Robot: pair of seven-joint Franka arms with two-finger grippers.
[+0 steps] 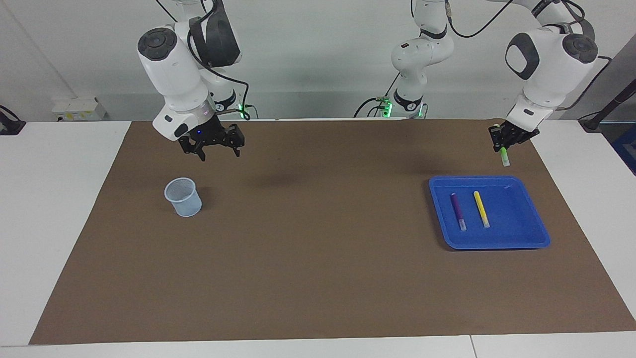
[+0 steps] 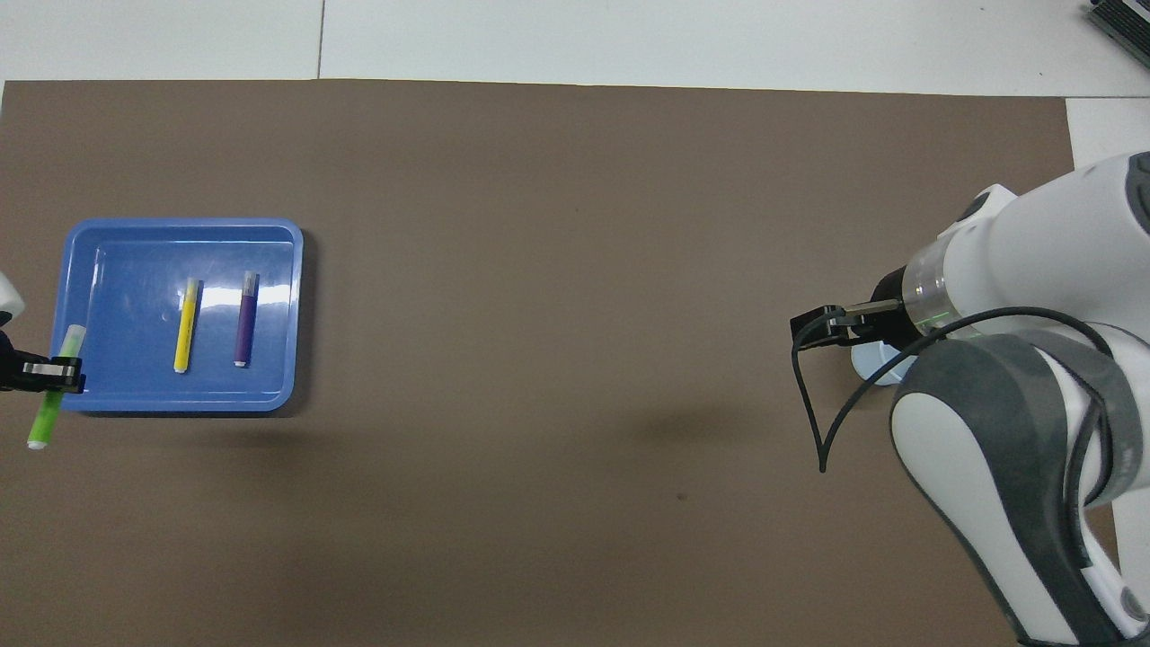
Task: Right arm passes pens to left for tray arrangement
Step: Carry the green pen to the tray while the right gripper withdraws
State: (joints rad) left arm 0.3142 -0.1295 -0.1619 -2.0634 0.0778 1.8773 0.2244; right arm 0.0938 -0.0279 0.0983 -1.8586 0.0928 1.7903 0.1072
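My left gripper (image 1: pixel 502 144) is shut on the green pen (image 1: pixel 505 158), which is held nearly level in it. In the overhead view the green pen (image 2: pixel 42 420) and the left gripper (image 2: pixel 54 368) are over the edge of the blue tray (image 2: pixel 180 226) toward the left arm's end of the table. The purple pen (image 1: pixel 458 211) and the yellow pen (image 1: pixel 481 209) lie side by side in the tray (image 1: pixel 539 233), apart from each other. My right gripper (image 1: pixel 218 154) hangs open with nothing in it, over the mat beside the cup.
A small pale-blue mesh cup (image 1: pixel 183 197) stands upright on the brown mat (image 1: pixel 318 238) toward the right arm's end. In the overhead view the right arm's wrist covers most of the cup (image 2: pixel 873 370).
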